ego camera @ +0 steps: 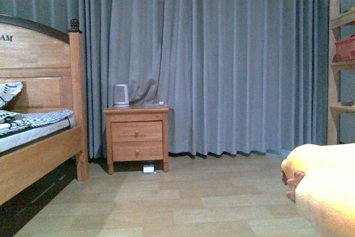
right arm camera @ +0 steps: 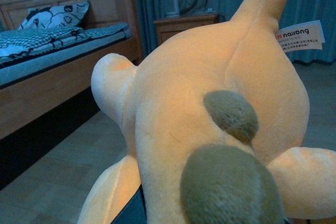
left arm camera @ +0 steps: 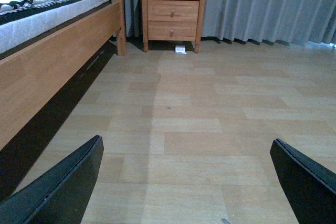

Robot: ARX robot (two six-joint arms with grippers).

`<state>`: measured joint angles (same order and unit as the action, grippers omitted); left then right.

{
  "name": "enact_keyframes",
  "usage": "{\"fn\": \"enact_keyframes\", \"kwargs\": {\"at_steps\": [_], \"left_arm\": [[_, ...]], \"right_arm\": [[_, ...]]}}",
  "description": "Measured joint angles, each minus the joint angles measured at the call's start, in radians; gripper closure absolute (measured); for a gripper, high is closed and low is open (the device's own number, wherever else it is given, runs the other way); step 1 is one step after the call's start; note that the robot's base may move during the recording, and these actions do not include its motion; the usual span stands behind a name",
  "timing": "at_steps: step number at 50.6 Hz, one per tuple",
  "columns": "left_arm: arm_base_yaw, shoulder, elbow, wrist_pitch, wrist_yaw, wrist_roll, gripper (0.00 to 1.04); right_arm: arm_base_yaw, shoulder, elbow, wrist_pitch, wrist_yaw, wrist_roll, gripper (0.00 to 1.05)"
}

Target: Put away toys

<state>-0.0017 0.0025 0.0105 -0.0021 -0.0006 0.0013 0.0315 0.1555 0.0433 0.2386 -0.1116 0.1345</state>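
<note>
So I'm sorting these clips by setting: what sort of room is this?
Most likely a bedroom: a wooden bed with checked bedding, a two-drawer nightstand beside it, and floor-length grey curtains behind. The plush toy suggests a home.

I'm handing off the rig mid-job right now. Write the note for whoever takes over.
Left gripper: jaws open, empty, above bare floor.
Right gripper: only a dark sliver shows under the plush toy. The jaws are hidden, so the grip is unconfirmed.
Plush toy: fills the right wrist view and sits at the front view's lower right. It looks carried.
Done: the toy seems to have been picked up.
Left: choose a spot, perhaps the shelf on the far right, and set the toy down there.
</note>
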Motion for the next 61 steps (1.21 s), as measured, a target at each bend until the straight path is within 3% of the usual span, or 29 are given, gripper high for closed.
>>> {"fn": "enact_keyframes", "kwargs": {"at_steps": [61], "left_arm": [[0.0,0.0,0.0,0.0,0.0,0.0,0.06]], "right_arm": [[0.0,0.0,0.0,0.0,0.003,0.0,0.88]]}}
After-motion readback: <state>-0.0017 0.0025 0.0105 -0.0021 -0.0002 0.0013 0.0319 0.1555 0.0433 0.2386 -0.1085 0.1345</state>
